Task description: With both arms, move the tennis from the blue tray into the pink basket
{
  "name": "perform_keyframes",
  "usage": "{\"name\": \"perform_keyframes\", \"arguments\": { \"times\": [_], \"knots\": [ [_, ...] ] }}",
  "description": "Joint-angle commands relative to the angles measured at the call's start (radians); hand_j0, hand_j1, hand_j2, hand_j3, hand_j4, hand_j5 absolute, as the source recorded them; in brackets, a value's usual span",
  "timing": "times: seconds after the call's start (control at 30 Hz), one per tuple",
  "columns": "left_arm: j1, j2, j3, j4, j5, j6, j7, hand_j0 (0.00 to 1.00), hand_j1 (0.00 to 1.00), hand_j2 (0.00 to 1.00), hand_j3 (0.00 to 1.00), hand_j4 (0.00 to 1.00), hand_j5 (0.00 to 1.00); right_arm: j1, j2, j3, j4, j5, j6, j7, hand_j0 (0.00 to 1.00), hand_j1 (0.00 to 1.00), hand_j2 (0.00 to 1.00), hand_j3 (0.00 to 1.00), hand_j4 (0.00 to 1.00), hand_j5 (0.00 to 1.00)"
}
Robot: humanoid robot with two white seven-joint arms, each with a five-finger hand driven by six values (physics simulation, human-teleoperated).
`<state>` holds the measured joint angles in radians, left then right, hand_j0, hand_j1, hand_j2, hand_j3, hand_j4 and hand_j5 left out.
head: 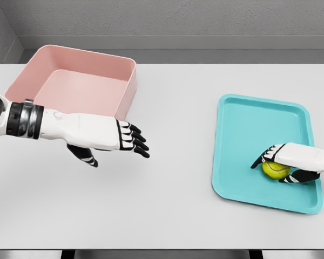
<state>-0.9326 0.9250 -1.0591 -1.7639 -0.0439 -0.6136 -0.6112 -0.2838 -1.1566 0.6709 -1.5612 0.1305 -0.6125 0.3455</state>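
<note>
From your head camera, the tennis ball (pixel 275 169) sits on the blue tray (pixel 248 118) at the right of the table (pixel 173 205), near its front edge. Your right hand (pixel 283 163) is over the ball, fingers still open around it. Your left hand (pixel 113 139) hovers just beside the pink basket (pixel 130 86), fingers loose and holding nothing.
</note>
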Motion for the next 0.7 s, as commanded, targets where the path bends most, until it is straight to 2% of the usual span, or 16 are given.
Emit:
{"name": "perform_keyframes", "arguments": {
  "times": [0.0, 0.13, 0.3, 0.37, 0.5, 0.67],
  "knots": [
    [0.000, -0.032, 0.001, 0.000, 0.007, 0.003, 0.000, 1.00, 1.00, 1.00, 1.00, 1.00, 1.00, 0.000, -0.002, -0.001, 0.000, -0.006, 0.002, 0.000, 0.67, 0.67, 0.67, 0.67, 0.67, 0.67],
    [-0.002, -0.090, -0.001, 0.000, 0.009, 0.003, 0.000, 1.00, 1.00, 1.00, 1.00, 1.00, 1.00, 0.000, -0.002, -0.001, 0.016, -0.005, 0.002, 0.000, 0.61, 0.61, 0.61, 0.61, 0.61, 0.61],
    [-0.015, -0.098, -0.005, 0.011, 0.015, 0.003, 0.000, 1.00, 1.00, 1.00, 1.00, 1.00, 1.00, -0.002, -0.002, -0.002, 0.013, -0.005, 0.002, 0.001, 0.58, 0.58, 0.58, 0.58, 0.58, 0.58],
    [-0.075, -0.095, -0.090, 0.012, 0.056, 0.003, 0.000, 1.00, 1.00, 1.00, 1.00, 1.00, 1.00, -0.011, -0.003, -0.004, 0.007, 0.000, 0.002, 0.000, 0.58, 0.58, 0.58, 0.58, 0.58, 0.58],
    [-0.078, -0.104, -0.094, 0.046, 0.053, 0.003, 0.000, 1.00, 1.00, 1.00, 1.00, 1.00, 1.00, -0.028, -0.005, -0.011, 0.001, 0.000, 0.002, 0.000, 0.57, 0.57, 0.57, 0.57, 0.57, 0.57],
    [-0.071, -0.104, -0.096, 0.047, 0.058, 0.003, 0.000, 1.00, 1.00, 1.00, 1.00, 1.00, 1.00, -0.057, -0.003, -0.011, -0.022, 0.000, 0.002, 0.000, 0.56, 0.56, 0.56, 0.56, 0.56, 0.56]
  ]
}}
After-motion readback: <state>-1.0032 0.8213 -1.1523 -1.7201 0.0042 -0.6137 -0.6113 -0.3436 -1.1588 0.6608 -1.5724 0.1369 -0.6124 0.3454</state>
